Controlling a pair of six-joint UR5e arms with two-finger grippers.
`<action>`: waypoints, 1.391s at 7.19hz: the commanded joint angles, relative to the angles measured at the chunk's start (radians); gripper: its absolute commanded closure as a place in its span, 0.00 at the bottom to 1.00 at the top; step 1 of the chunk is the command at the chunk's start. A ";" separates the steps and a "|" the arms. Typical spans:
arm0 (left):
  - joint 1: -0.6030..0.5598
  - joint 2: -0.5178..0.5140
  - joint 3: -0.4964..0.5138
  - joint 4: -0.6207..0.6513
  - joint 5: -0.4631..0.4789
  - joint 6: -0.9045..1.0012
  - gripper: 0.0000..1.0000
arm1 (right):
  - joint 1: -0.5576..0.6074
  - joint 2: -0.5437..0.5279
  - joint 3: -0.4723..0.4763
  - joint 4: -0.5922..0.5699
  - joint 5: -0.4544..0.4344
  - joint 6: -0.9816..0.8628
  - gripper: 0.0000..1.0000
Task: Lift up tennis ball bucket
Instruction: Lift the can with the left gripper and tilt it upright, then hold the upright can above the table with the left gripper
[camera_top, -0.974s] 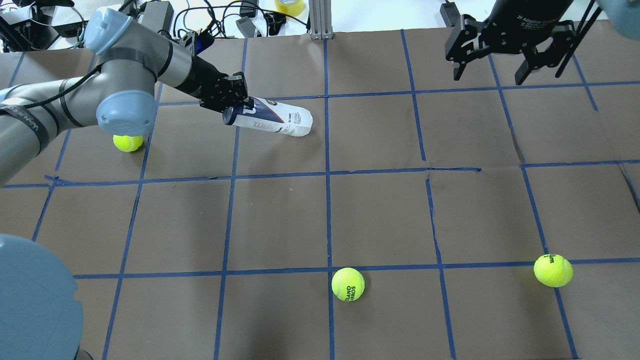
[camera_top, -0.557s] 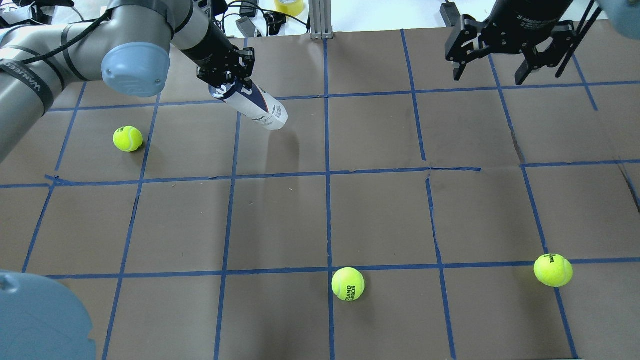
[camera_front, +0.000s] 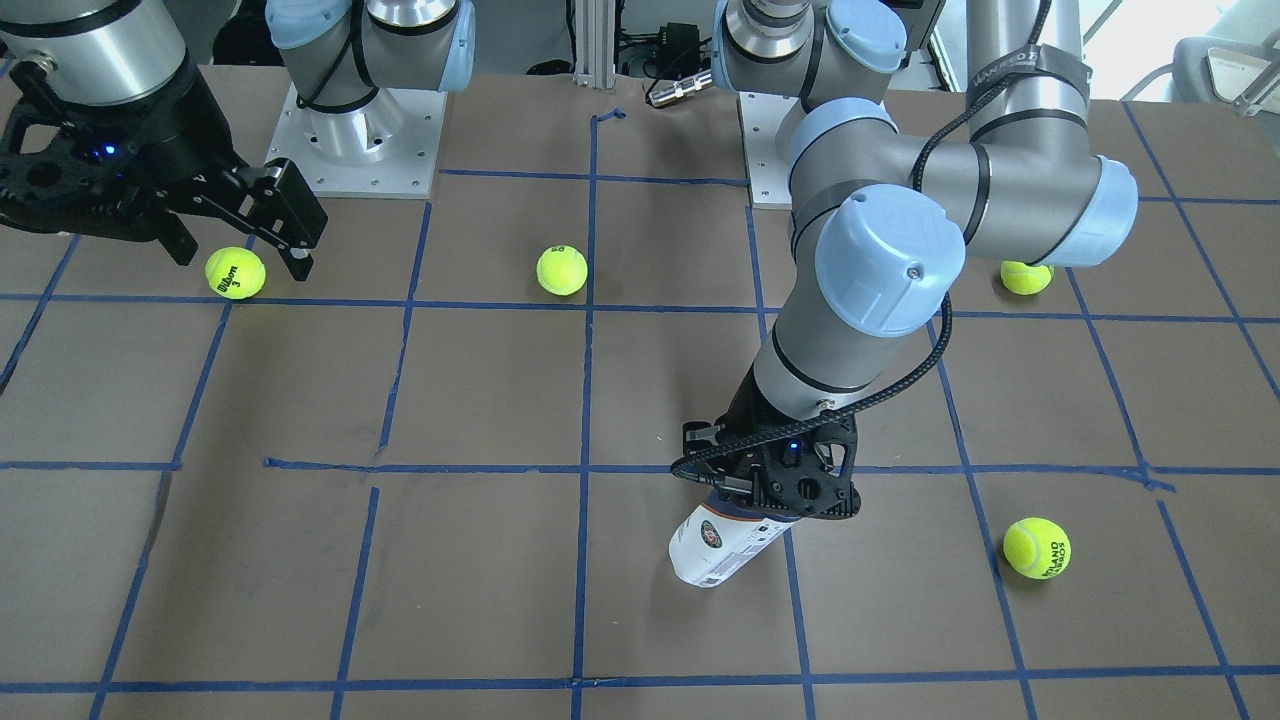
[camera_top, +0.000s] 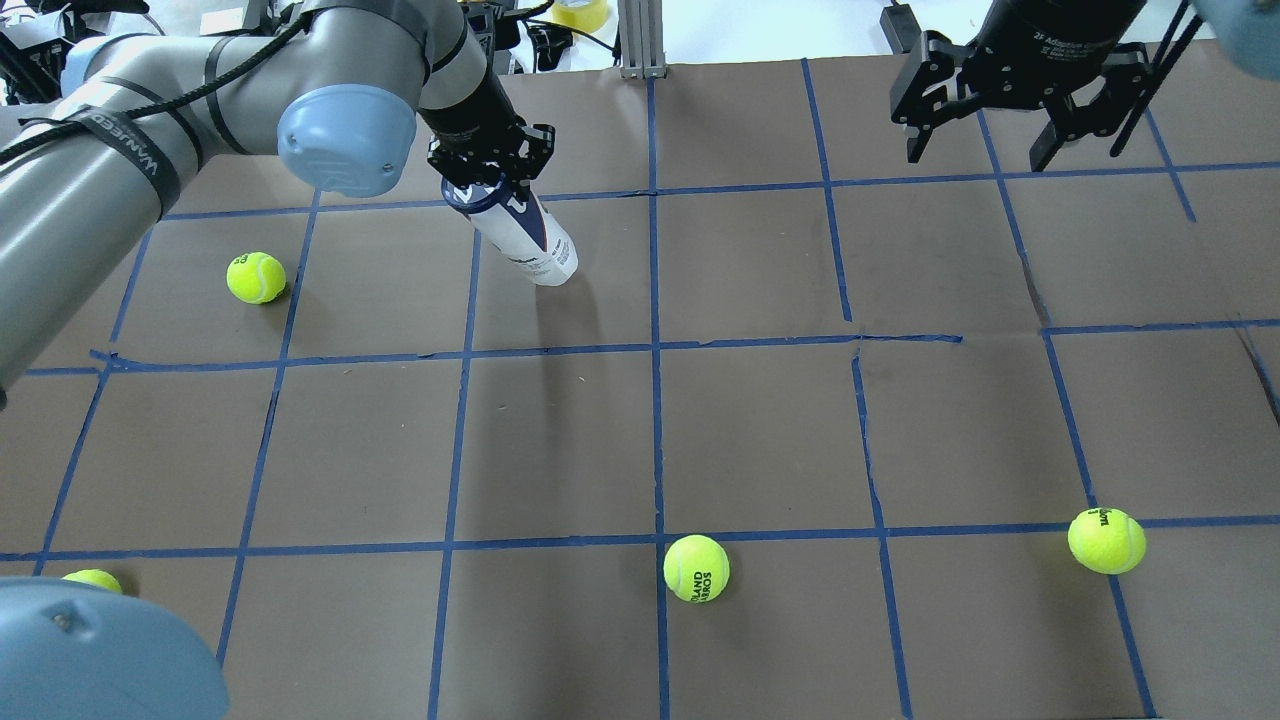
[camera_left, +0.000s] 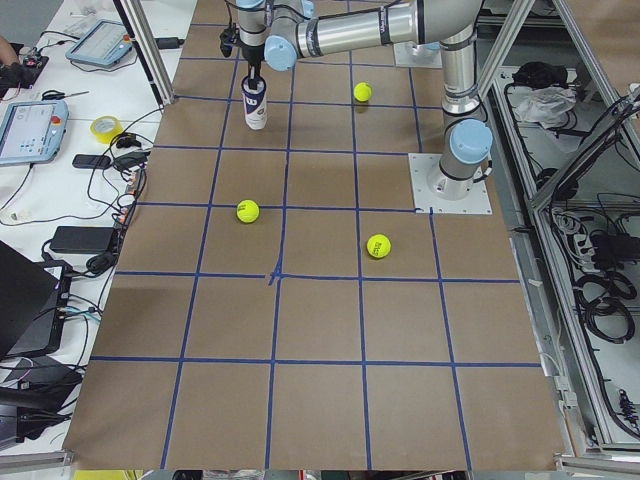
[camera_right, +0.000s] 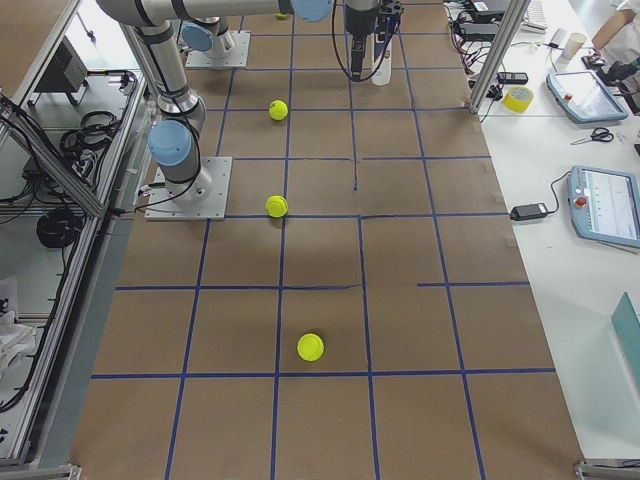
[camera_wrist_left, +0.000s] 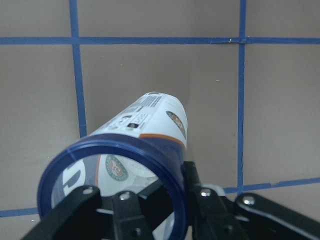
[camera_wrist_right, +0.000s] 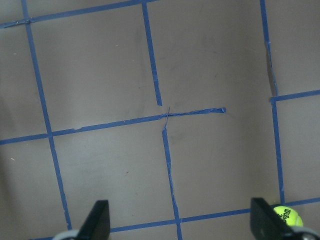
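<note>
Now, bucket in left gripper

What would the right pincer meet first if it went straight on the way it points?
Probably the bare table: the open right pincer points down at it. One tennis ball lies off to the side; depth is unclear.

The overhead view looks forward and down from behind the robot and the front-facing one steeply back from across the desk, so the tennis ball bucket lies at 11 o'clock in one, 6 o'clock in the other. Both side views look along the desk from its ends, from afar, with the bucket near 12 o'clock. The wrist cameras sit close: left along the bucket, right straight down on the desk.
</note>
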 joint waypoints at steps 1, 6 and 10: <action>-0.012 -0.008 0.004 -0.014 0.005 0.009 1.00 | 0.000 -0.001 0.000 0.002 0.000 0.001 0.00; -0.023 0.017 0.001 -0.031 -0.036 -0.099 0.00 | 0.000 -0.001 0.000 0.002 0.000 -0.001 0.00; -0.019 0.104 0.038 -0.098 -0.038 -0.108 0.00 | 0.000 -0.001 0.000 0.002 -0.002 -0.002 0.00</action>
